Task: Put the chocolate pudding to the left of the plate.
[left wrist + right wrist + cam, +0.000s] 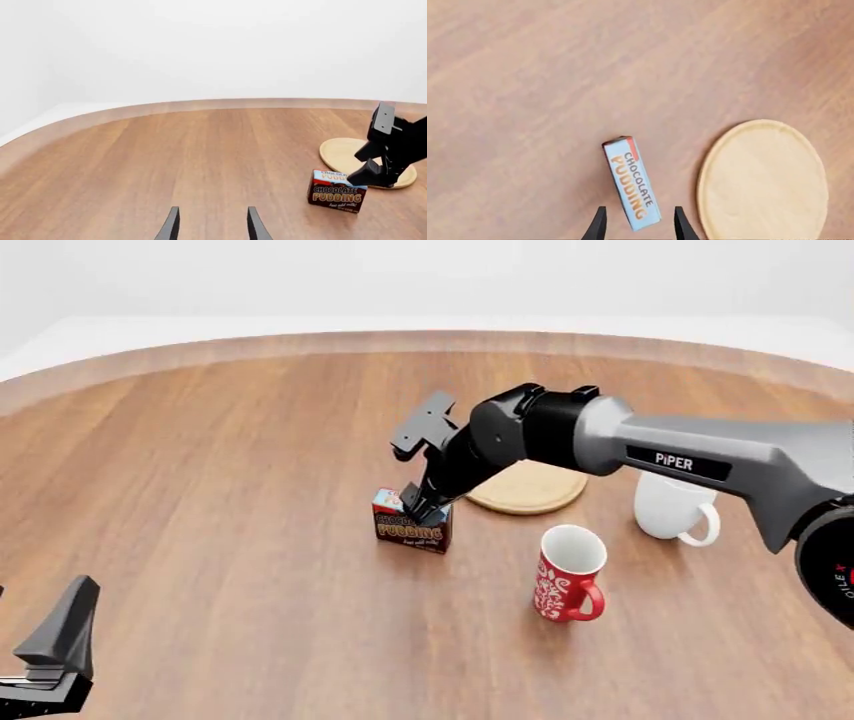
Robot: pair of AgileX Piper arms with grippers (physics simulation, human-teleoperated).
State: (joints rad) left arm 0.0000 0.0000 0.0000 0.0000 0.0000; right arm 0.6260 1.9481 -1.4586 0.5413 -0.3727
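Note:
The chocolate pudding (410, 526) stands upright on the table, just left of the plate (531, 492). My right gripper (424, 504) is right above it, open, with a finger on each side of its light blue top and a gap at both sides. In the right wrist view the carton (632, 192) lies between the fingertips of the right gripper (639, 226), beside the plate (764, 180). The left wrist view shows the pudding (337, 192), the plate (343, 152) and the right gripper (363, 176). My left gripper (212, 225) is open and empty, low at the front left (54, 645).
A red patterned mug (570, 575) stands in front of the plate, to the right of the pudding. A white mug (674, 505) stands right of the plate, under the right arm. The table's curved far edge (427, 340) runs across the back.

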